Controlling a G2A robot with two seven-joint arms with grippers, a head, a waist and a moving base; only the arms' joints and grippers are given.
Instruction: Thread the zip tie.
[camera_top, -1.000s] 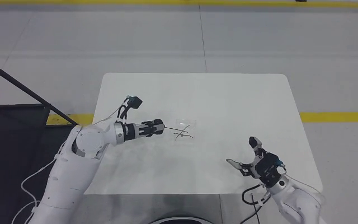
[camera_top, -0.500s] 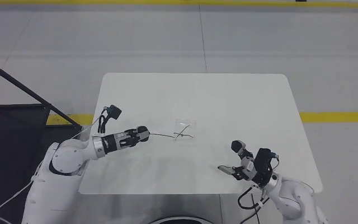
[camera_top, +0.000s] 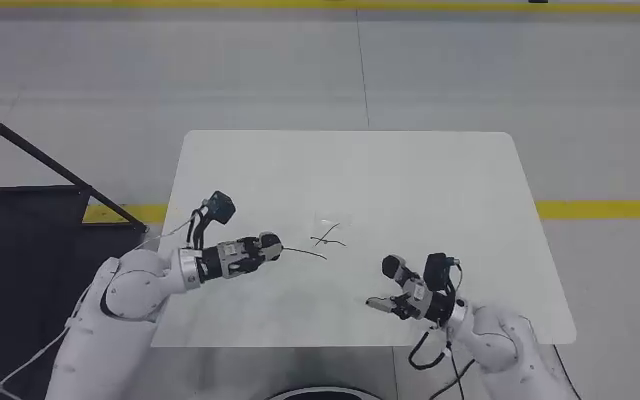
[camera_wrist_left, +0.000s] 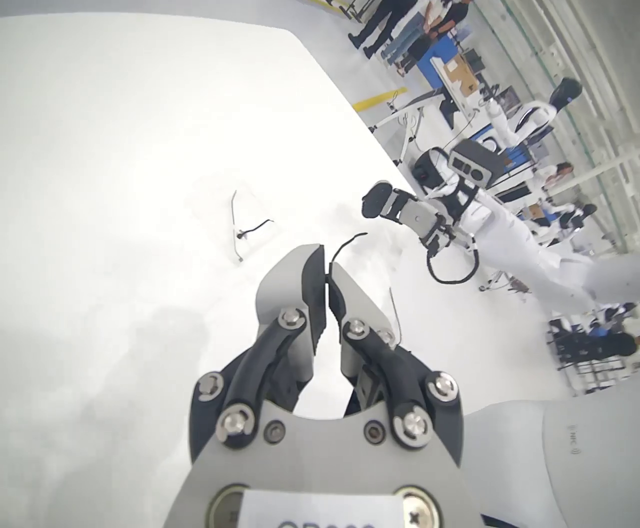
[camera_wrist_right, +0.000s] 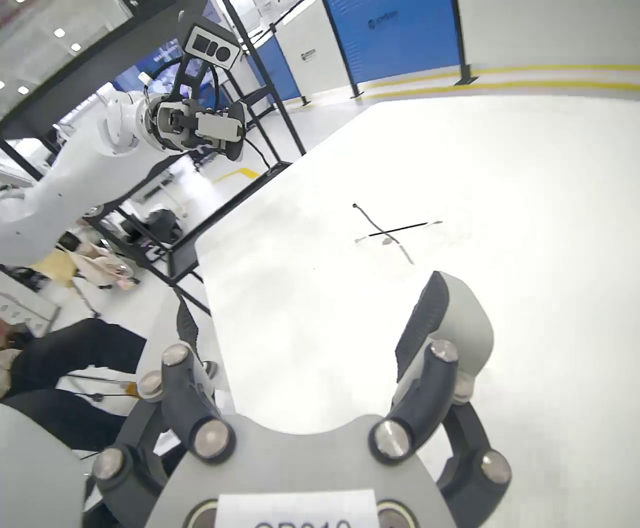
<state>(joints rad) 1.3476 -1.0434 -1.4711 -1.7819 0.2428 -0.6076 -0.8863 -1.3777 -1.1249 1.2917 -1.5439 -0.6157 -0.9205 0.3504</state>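
My left gripper (camera_top: 270, 243) (camera_wrist_left: 327, 274) is shut on one end of a thin black zip tie (camera_top: 303, 251) (camera_wrist_left: 345, 245), left of the table's middle. The tie's free end sticks out toward the right. Two more ties lie crossed (camera_top: 328, 238) (camera_wrist_right: 395, 231) on the white table (camera_top: 430, 190), just beyond the held tie's tip; in the left wrist view they are a pale one (camera_wrist_left: 233, 225) and a short black one (camera_wrist_left: 256, 227). My right gripper (camera_top: 385, 285) (camera_wrist_right: 310, 312) is open with nothing in it near the front edge, right of the ties.
The table's near edge (camera_top: 300, 345) lies close under both arms. A black frame (camera_top: 60, 170) stands off the left side. The far half of the table is bare.
My left gripper drew back to the left with the black tie, then came partway back toward the middle. The right gripper has moved left along the front edge toward the ties.
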